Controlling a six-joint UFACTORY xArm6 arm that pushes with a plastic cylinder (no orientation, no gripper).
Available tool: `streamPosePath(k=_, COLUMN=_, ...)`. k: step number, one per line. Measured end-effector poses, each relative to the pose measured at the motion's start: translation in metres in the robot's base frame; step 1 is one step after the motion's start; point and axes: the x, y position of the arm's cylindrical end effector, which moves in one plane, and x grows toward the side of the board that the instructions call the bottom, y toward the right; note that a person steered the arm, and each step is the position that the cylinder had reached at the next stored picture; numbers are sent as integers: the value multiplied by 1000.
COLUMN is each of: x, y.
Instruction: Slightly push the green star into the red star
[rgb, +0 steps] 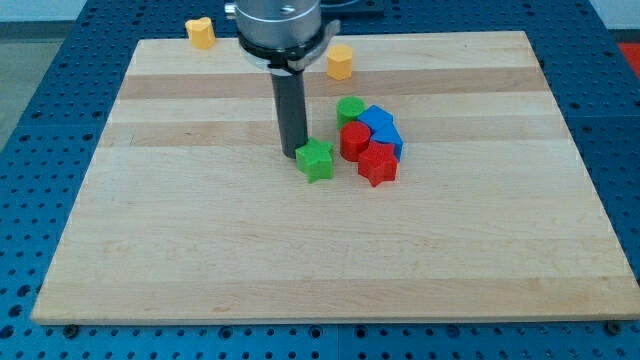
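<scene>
Green star (317, 160) is bright, with blunt points, and it lies on the wooden board (200, 260) just left of the red star (377, 164), apart from it. Our tip (291, 153) holds nothing and stands just beside its upper-left side.

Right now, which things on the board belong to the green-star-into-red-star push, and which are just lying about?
Belongs to the job:
- green star
- red star, to the view's right of it, with a small gap
- my tip, just to the view's left of the green star

Lying about:
- red block
- green block
- blue blocks
- yellow block
- yellow heart
</scene>
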Motion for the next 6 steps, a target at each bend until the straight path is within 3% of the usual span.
streamPosePath(k=4, x=32, y=-18)
streamPosePath(k=6, x=36, y=17)
